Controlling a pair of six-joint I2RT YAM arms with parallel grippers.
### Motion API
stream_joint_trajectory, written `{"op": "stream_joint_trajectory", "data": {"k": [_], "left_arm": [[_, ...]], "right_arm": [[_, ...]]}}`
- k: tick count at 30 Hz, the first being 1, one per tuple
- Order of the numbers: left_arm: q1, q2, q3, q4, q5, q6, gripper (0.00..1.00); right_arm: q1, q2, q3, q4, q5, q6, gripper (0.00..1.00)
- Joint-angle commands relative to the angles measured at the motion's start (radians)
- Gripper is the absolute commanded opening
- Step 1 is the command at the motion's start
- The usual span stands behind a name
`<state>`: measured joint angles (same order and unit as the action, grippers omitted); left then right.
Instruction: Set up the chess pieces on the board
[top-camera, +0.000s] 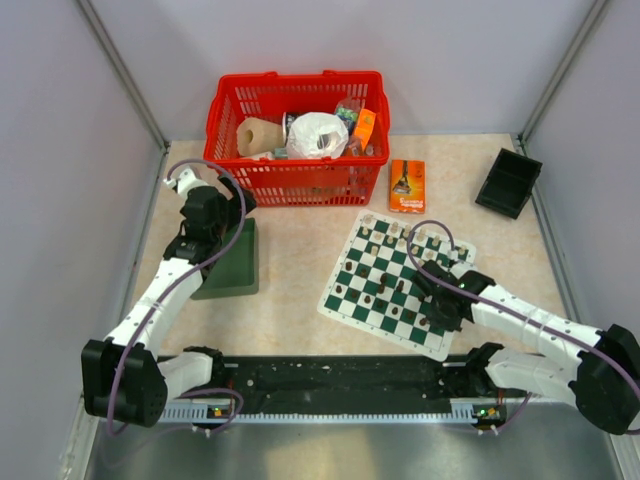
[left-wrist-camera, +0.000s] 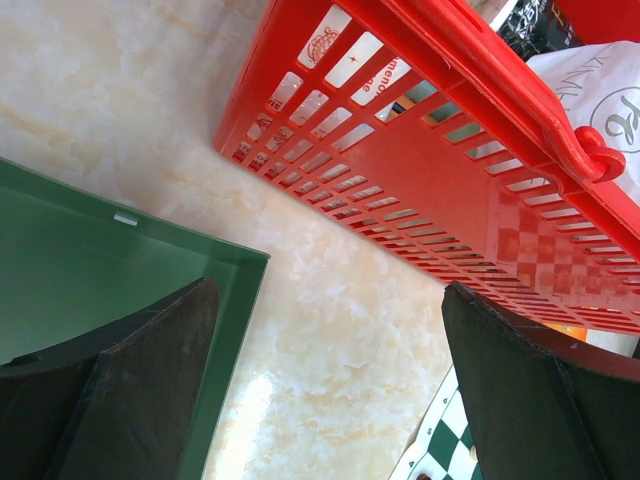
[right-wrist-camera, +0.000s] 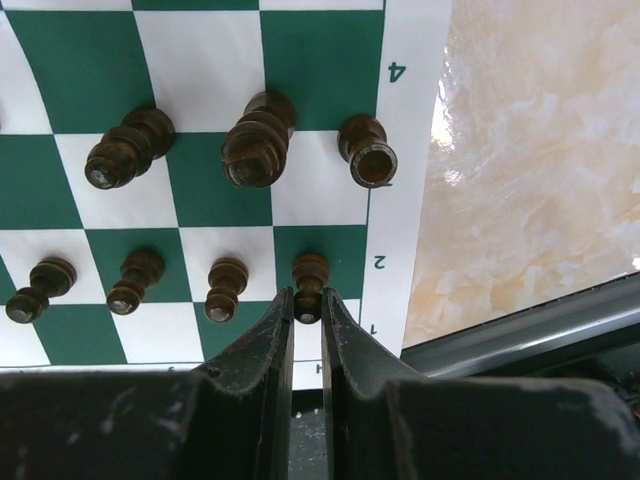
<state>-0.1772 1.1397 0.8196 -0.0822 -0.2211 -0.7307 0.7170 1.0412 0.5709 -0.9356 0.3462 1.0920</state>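
The green and white checked board (top-camera: 372, 268) lies right of centre, with several dark pieces standing on it. In the right wrist view my right gripper (right-wrist-camera: 308, 305) is shut on the head of a dark pawn (right-wrist-camera: 310, 270) standing on the board's (right-wrist-camera: 200, 60) corner file, next to the "2" mark. Three more dark pawns (right-wrist-camera: 225, 288) stand in the same row, and three larger dark pieces (right-wrist-camera: 255, 150) one row further. My right gripper (top-camera: 438, 305) is over the board's near right edge. My left gripper (left-wrist-camera: 330, 290) is open and empty over bare table beside the green tray (left-wrist-camera: 90, 260).
A red basket (top-camera: 297, 125) full of items stands at the back. An orange box (top-camera: 406, 186) and a black tray (top-camera: 508, 182) lie at the back right. The green tray (top-camera: 232, 265) is at the left. A black rail (top-camera: 340, 380) runs along the near edge.
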Motion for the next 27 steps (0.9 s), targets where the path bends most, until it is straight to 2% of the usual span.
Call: {"op": "stream_joint_trajectory", "data": {"k": [1,27], "left_arm": [[0.008,0.000,0.006,0.042,-0.001,0.007,0.99],[0.015,-0.011,-0.008,0.047,0.005,-0.001,0.99]], "right_arm": [[-0.008,-0.015,0.049,-0.043,0.040,0.008,0.09],[-0.008,-0.035,0.034,-0.006,0.027,-0.009,0.11]]}}
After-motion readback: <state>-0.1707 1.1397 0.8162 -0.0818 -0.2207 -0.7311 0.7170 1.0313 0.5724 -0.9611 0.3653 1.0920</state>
